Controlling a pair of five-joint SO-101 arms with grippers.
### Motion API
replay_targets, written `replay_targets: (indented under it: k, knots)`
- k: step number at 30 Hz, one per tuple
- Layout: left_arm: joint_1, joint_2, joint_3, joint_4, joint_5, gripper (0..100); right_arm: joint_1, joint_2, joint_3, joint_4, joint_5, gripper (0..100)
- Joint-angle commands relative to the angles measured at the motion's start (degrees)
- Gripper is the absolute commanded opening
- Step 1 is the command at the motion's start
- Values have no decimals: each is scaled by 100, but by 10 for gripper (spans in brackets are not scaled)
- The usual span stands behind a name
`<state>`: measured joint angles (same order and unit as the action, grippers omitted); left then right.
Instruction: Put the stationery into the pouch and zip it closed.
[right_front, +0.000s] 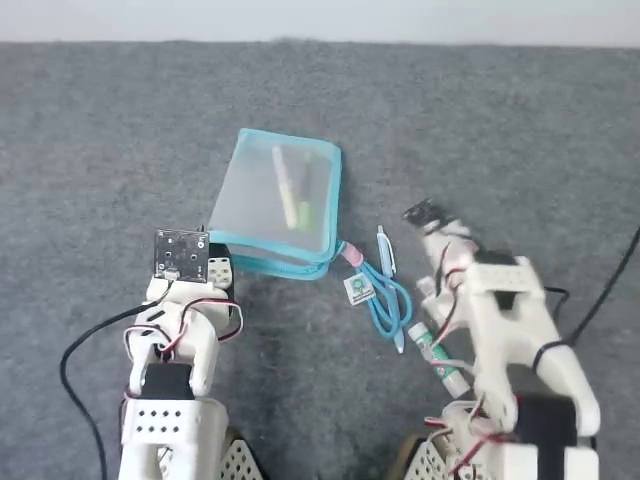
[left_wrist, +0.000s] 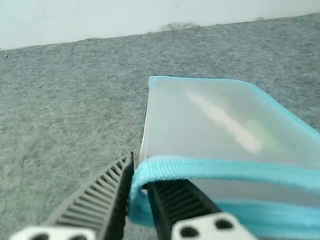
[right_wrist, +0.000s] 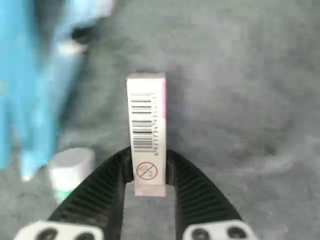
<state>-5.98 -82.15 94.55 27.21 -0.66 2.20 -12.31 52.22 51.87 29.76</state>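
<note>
A translucent pouch (right_front: 285, 200) with teal trim lies mid-table and holds two pens (right_front: 295, 195). My left gripper (left_wrist: 139, 197) is shut on the pouch's teal edge (left_wrist: 210, 167) at its near left corner (right_front: 215, 243). My right gripper (right_wrist: 146, 162) is shut on a small white box with a barcode and a pink side (right_wrist: 145, 120), held just above the grey mat. In the high view the right arm (right_front: 500, 300) stands to the right of the pouch. A blue pen (right_front: 385, 250) and a white and green glue stick (right_front: 440, 362) lie on the mat beside it.
A blue cord with a square tag (right_front: 382, 298) trails from the pouch's zipper end. The glue stick's cap (right_wrist: 72, 167) lies close to my right gripper's finger. A grey mat (right_front: 120, 130) covers the table, with a pale wall along the far edge.
</note>
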Motion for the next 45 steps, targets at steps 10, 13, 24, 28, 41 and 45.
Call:
replay_targets:
  k: [10,13,24,28,41,45]
  knots:
    - [123,-70,-233,-211,18,12,435,629,-2154,1446,-651,206]
    - [123,-70,-233,-211,18,12,374,629,-2145,1516,-659,307]
    - [132,-70,-233,-220,18,12,-462,-1051,-1116,2571,-237,290]
    - [132,-79,-233,-211,18,12,-1279,-1912,-149,2598,-123,256]
    - [105,-79,-233,-211,18,12,-1692,-866,255,1771,-123,259]
    - [105,-79,-233,-211,18,12,-1692,-233,229,1262,-132,246]
